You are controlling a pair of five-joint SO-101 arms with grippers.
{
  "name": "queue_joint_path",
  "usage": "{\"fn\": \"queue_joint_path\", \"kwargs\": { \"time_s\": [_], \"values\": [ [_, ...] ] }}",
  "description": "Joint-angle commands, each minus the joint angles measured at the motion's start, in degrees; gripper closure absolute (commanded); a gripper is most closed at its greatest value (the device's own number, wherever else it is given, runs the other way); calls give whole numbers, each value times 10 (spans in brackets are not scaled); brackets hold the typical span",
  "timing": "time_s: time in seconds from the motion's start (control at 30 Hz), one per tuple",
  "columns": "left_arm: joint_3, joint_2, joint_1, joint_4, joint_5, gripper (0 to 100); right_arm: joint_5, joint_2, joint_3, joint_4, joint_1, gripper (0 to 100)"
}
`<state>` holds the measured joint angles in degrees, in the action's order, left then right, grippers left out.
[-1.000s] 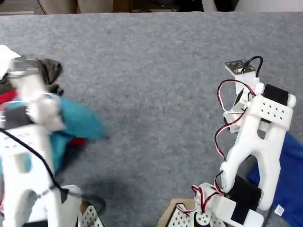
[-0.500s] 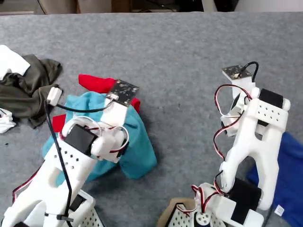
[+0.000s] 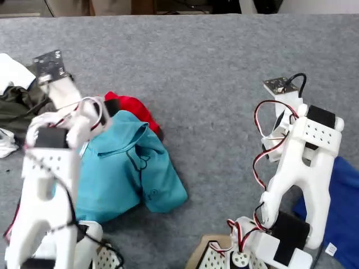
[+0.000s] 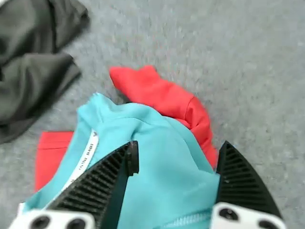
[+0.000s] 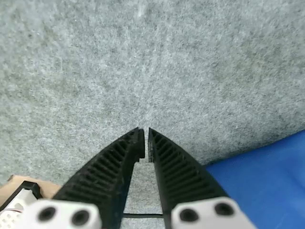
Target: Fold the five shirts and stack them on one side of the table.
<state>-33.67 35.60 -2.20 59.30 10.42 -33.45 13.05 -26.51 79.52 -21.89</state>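
A teal shirt [image 3: 126, 171] lies crumpled at the table's left, partly over a red shirt [image 3: 134, 106]. My left arm [image 3: 53, 157] stands over their left edge. Its gripper [image 4: 178, 152] is open just above the teal shirt [image 4: 157, 186], with the red shirt [image 4: 164, 98] beyond the fingertips. A dark olive shirt [image 3: 14, 109] and a white shirt [image 3: 11, 70] lie at the far left edge. A blue shirt [image 3: 339, 210] lies at the right edge beside my right arm [image 3: 305, 151]. My right gripper [image 5: 144, 140] is shut and holds nothing, over bare felt near the blue shirt [image 5: 267, 179].
Grey felt [image 3: 213, 67] covers the whole table. The dark olive shirt [image 4: 33, 62] lies close to the left gripper's far side. Both arm bases stand at the near edge. Open felt stretches between the two arms.
The left arm swung right with the teal shirt, then swung back left. The teal shirt now lies spread on the felt, uncovering more of the red one. The right arm barely moved.
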Motion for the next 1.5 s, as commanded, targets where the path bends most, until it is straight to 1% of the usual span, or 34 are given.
{"fn": "queue_joint_path", "kwargs": {
  "time_s": [0.0, 0.07, 0.13, 0.17, 0.3, 0.4, 0.5, 0.6, 0.7, 0.87, 0.97, 1.17, 1.3, 1.47],
  "values": [
    [7, -102, 0, -47, 25, 733, 2, 31, -1, -6, 8, 970],
    [35, -172, -14, -85, 31, 732, 2, 31, -1, -5, 8, 970],
    [90, -240, -20, -98, 31, 734, 2, 31, -1, -4, 8, 970],
    [121, -269, -20, -94, 31, 734, 2, 30, -1, -4, 8, 970],
    [267, -374, -19, -27, 31, 732, 2, 29, -2, -4, 8, 970],
    [345, -458, -19, -14, 31, 733, 2, 28, -2, -4, 8, 970],
    [401, -550, -19, -13, 27, 736, 2, 29, -9, -6, 7, 970],
    [429, -630, -25, -11, 25, 737, 2, 28, -12, -6, 7, 970],
    [455, -679, -30, 15, 17, 788, 2, 29, -15, -6, 5, 970],
    [500, -704, -27, 55, -51, 981, 2, 28, -15, -7, 7, 970],
    [532, -702, -28, 106, -68, 974, 2, 28, -15, -7, 7, 970],
    [666, -677, -45, 218, -67, 981, 2, 29, -27, -23, 7, 970],
    [792, -654, -78, 270, -65, 981, 2, 28, -33, -23, 7, 970],
    [950, -645, -144, 306, -64, 981, 2, 28, -32, -24, 7, 970]
  ]
}}
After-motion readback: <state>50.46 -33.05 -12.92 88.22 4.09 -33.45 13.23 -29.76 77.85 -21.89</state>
